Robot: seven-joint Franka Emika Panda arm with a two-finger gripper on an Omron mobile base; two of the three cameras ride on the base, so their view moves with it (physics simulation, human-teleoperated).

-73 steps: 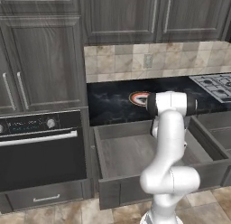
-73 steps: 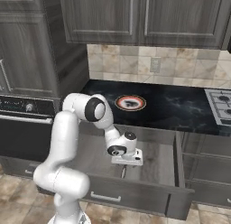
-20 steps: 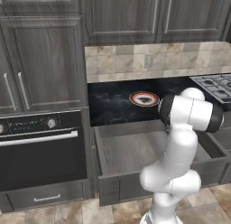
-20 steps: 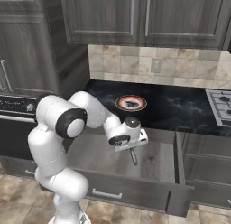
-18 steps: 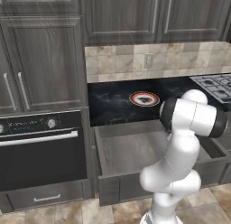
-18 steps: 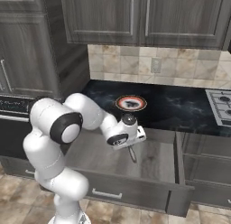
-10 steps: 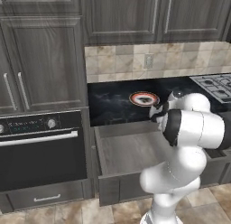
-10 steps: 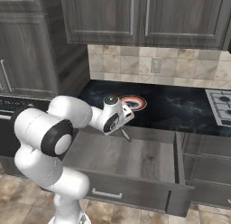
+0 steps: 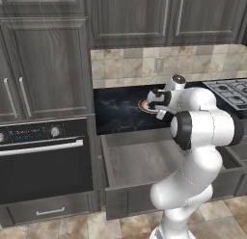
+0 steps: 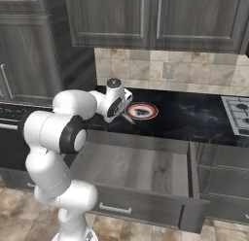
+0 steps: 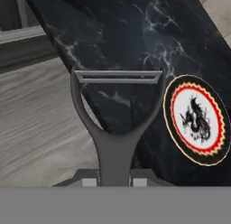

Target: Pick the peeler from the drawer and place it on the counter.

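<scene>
Gripping the peeler [image 11: 115, 128] by its handle, the gripper [image 11: 115, 180] is hovering above the black counter [image 11: 135, 33], apparently at its front edge. The red-rimmed plate [image 11: 196, 119] is lying just beside the blade. The drawer [image 10: 141, 169] is standing open below.

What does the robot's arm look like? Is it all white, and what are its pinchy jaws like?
Mostly white! The arm is made of fat, rounded, glossy white tubes, with dark grey rings and round dark caps at the joints. It ends in a small white hand with dark patches, and the gripper has two little grey jaws. I can't see any cables or writing on it.
</scene>
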